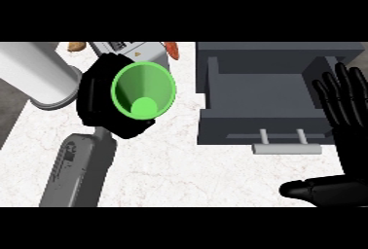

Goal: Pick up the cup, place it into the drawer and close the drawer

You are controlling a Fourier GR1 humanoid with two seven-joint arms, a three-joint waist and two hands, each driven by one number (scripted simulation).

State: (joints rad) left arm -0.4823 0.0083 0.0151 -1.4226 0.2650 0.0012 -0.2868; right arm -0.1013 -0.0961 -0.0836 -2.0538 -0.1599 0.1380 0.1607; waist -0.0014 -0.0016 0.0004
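Right now I have the left hand [97, 99] curled round the green cup [144, 90], its fingers clamped on it above the white table [179, 160]. To the right, the grey drawer [269, 104] stands open, and beside it my right hand [345, 104] rests, fingers straight.

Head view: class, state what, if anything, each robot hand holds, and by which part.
The left robot hand holds the green cup, curled round its outer wall. The right robot hand is open and holds nothing.
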